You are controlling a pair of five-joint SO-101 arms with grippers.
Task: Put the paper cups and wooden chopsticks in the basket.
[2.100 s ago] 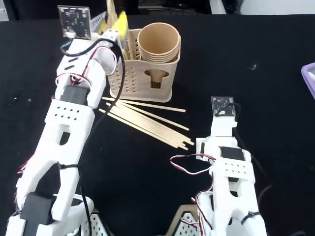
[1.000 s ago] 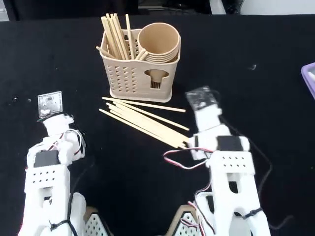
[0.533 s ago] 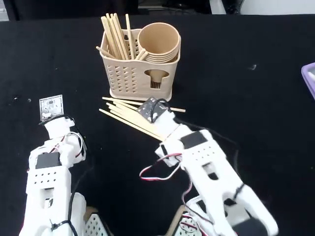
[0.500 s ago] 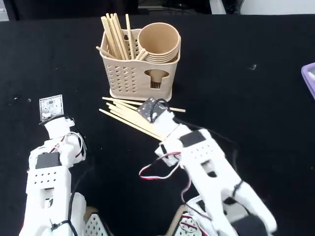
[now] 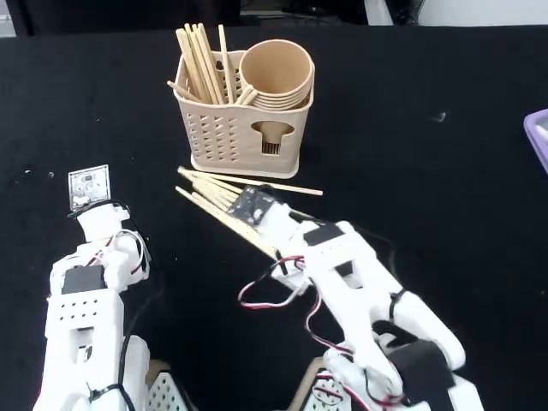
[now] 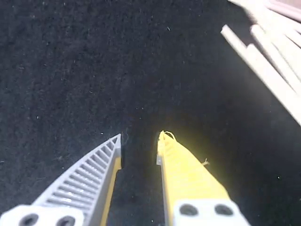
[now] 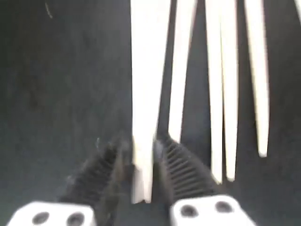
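The beige slotted basket (image 5: 225, 137) stands at the back of the black table. It holds a stack of paper cups (image 5: 276, 71) and several upright wooden chopsticks (image 5: 200, 55). More loose chopsticks (image 5: 211, 189) lie fanned out in front of it. My right gripper (image 7: 141, 141) is down on this pile, its fingers (image 7: 175, 157) pressed against both sides of a chopstick pair (image 7: 148, 70); other sticks (image 7: 221, 84) lie beside it. My left gripper (image 6: 139, 139) hovers open over bare cloth, with chopstick ends (image 6: 263, 70) farther off.
The left arm (image 5: 84, 295) is drawn back at the front left. The right arm (image 5: 351, 274) stretches diagonally from the front toward the pile. A purple object (image 5: 539, 128) pokes in at the right edge. The black table (image 5: 428, 188) has free room on the right.
The left arm withdrew from the basket, leaving chopsticks standing in it. The right arm swung left and down onto the loose pile, and its fingers closed on a pair; the sticks shifted slightly.
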